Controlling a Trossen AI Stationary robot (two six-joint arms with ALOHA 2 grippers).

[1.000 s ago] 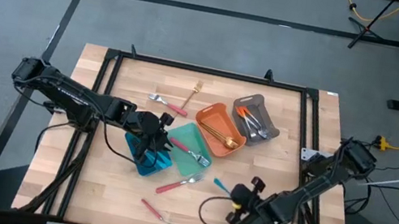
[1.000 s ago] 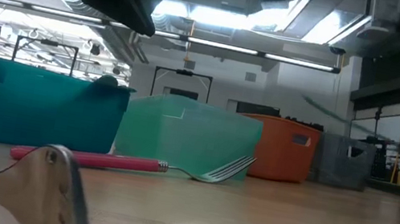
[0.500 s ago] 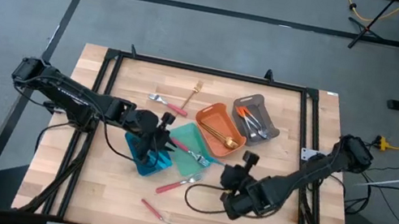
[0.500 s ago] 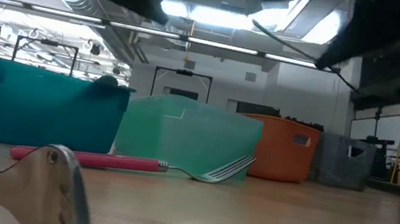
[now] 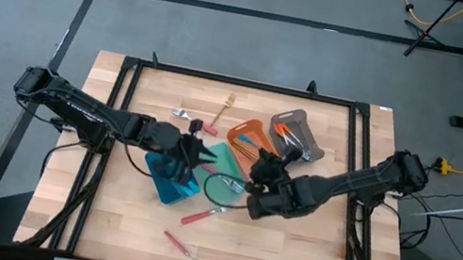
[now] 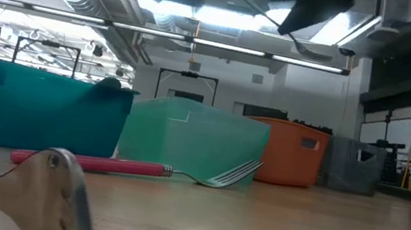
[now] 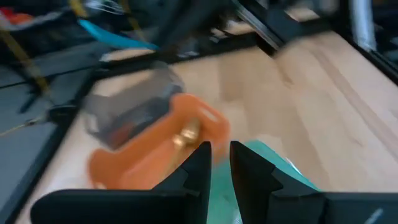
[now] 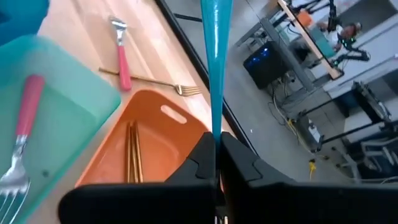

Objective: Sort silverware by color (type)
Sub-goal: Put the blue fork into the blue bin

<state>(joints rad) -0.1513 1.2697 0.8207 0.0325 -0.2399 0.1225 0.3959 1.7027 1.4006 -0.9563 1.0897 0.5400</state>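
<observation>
Right gripper: jaws clamped on a blue-handled utensil, held above the orange tray. Left gripper: beside the teal tray, jaws slightly apart, nothing seen between them. Red-handled fork lies on the tabletop.

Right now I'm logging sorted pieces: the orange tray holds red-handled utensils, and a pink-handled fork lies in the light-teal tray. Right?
Not quite. The orange tray holds gold utensils, not red-handled ones, as the right wrist view shows. The pink-handled fork does lie in the light-teal tray.
</observation>
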